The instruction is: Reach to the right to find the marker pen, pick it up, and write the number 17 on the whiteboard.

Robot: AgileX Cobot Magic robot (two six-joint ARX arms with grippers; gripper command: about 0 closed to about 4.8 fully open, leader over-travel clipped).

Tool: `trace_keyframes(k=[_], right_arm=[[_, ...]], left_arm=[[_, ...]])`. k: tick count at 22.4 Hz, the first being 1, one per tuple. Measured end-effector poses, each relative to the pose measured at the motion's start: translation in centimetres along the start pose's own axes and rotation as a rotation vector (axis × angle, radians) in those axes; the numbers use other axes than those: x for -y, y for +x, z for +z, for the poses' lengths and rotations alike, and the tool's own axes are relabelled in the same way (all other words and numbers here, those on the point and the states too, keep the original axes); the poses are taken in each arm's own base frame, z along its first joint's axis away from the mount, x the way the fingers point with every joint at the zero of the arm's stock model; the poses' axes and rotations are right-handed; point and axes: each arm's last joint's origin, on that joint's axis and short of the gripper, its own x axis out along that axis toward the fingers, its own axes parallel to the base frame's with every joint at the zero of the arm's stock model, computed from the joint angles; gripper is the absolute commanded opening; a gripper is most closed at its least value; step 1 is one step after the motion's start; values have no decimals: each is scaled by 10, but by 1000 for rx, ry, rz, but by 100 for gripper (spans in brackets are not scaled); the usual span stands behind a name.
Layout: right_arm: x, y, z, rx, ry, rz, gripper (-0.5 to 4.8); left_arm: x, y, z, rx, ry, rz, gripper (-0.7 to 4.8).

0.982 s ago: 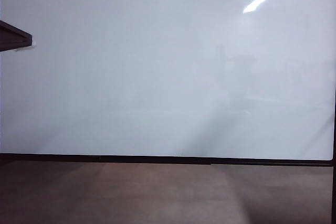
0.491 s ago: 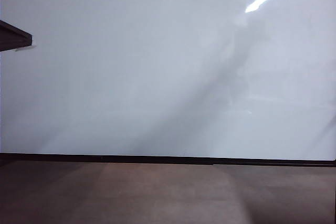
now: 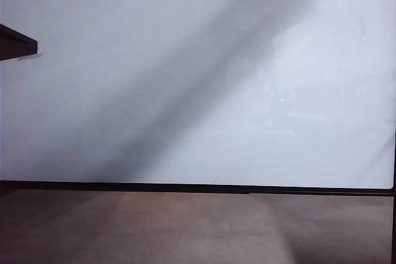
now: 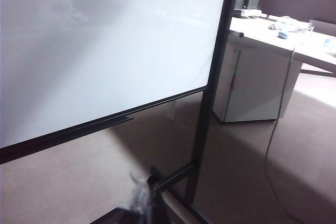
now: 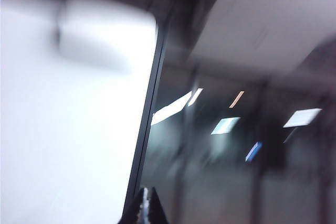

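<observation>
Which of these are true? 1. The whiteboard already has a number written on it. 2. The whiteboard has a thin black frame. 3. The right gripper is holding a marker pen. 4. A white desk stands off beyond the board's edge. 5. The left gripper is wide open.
1. False. The whiteboard is blank; only a dark diagonal shadow and faint reflections cross it.
2. True. A black frame edge runs along its bottom.
3. False. The right gripper has its fingertips pressed together with nothing between them, and no pen shows in any view.
4. True. In the left wrist view a white desk stands past the board's side post.
5. False. The left gripper is only a blur at the picture's edge; its state cannot be told.
</observation>
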Motion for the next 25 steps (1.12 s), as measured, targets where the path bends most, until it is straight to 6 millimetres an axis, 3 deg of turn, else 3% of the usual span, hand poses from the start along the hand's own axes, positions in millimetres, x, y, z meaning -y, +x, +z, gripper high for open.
trace_keyframes(k=[3, 4, 7, 9, 10, 11, 12, 13, 17, 25], right_arm=[[37, 20, -67, -190, 148, 91, -5], [49, 20, -100, -250, 192, 139, -5], [50, 4, -176, -356, 277, 196, -5], [50, -19, -221, -405, 310, 214, 11], [48, -31, -238, -420, 321, 230, 76], [43, -42, -256, -435, 336, 250, 209], [40, -45, -267, -409, 330, 253, 326], [39, -47, -280, -382, 337, 254, 391], [32, -60, -334, -476, 454, 242, 391], [13, -80, -400, -540, 381, 279, 386]], left_arm=[[0, 0, 0, 0, 0, -1, -5], [0, 0, 0, 0, 0, 0, -5], [0, 0, 0, 0, 0, -1, -5], [0, 0, 0, 0, 0, -2, -5], [0, 0, 0, -1, 0, -1, -5], [0, 0, 0, 0, 0, -2, -5], [0, 0, 0, 0, 0, -2, -5], [0, 0, 0, -2, 0, -1, -5], [0, 0, 0, -1, 0, -1, -5], [0, 0, 0, -2, 0, 0, -5]])
